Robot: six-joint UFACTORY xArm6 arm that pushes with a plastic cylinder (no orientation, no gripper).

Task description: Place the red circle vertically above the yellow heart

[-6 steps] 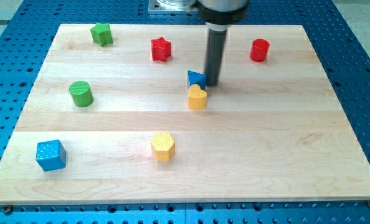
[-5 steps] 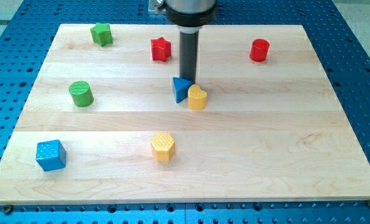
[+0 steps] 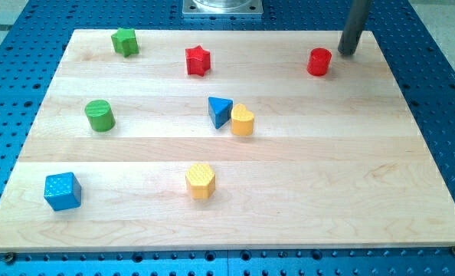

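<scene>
I work in a robotics lab, by the look of it: a pale wooden board (image 3: 235, 207) lies on a blue perforated bench (image 3: 442, 92), a metal mount (image 3: 222, 7) sits at the frame's top centre, and small coloured test blocks are scattered about.

Eight blocks: two red (image 3: 199, 60), two green (image 3: 125, 41), two blue (image 3: 220, 112), two yellow (image 3: 243, 120).
</scene>
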